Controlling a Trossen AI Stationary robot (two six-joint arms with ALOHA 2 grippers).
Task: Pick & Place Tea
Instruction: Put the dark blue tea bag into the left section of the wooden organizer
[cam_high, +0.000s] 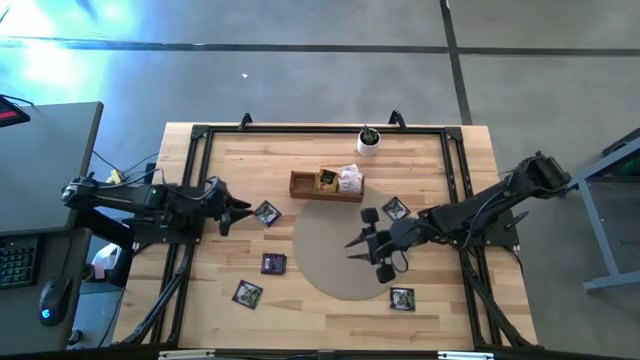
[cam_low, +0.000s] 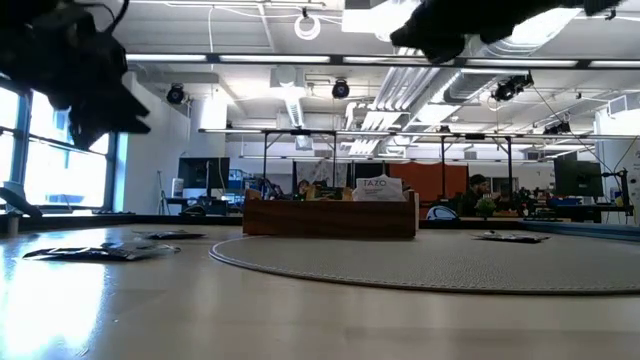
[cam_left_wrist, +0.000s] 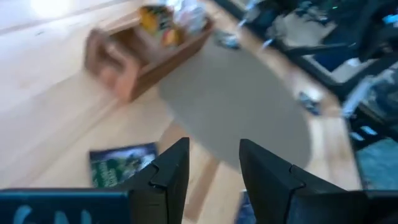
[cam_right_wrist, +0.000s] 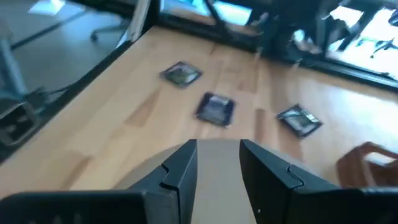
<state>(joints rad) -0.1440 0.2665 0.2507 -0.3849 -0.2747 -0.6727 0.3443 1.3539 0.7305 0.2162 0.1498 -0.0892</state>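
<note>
Grey floor (cam_high: 300, 80); bright windows (cam_low: 60, 170); possibly an office behind.

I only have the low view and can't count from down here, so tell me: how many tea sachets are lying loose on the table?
Observer: Five loose tea sachets: three on the left arm's side, two on the right arm's.
Operator: Which is the left arm nearest?
Observer: The left gripper, open and empty, hovers beside the sachet closest to the wooden box.
Operator: And the right one?
Observer: The right gripper is open over the round mat, holding nothing.
</note>
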